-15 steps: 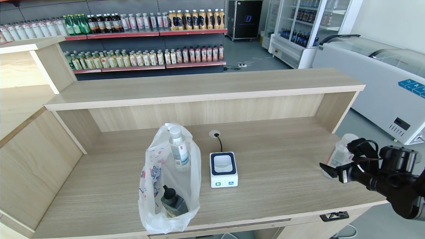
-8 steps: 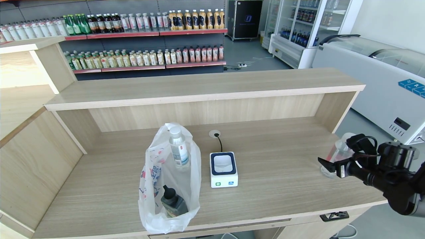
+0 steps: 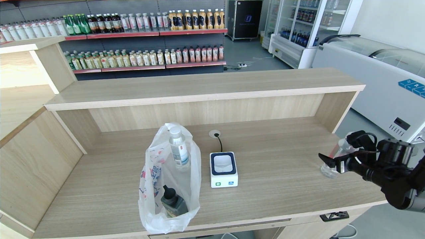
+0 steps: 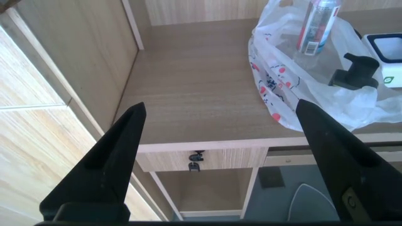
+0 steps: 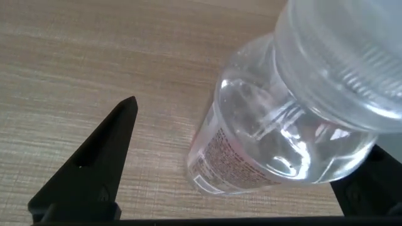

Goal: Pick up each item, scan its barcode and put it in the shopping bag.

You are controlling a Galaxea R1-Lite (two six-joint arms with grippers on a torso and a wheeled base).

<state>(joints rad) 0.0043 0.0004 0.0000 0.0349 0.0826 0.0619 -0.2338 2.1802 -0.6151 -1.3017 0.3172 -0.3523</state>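
The clear bottle point(image 5: 295, 125) is seen inside the wide-open right tool point(image 5: 248, 150), not gripped yet; it should be squeezed gently around its middle.

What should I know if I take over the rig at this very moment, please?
Left gripper: open, empty, off the counter's front-left edge, near the bag.
Right gripper: open, one finger on each side of the last bottle at the counter's right end; not yet closed on it.
The bag lies left of the scanner.
Done: a clear bottle and a dark bottle are in the bag.
Left: grip the last bottle, scan it, bag it.
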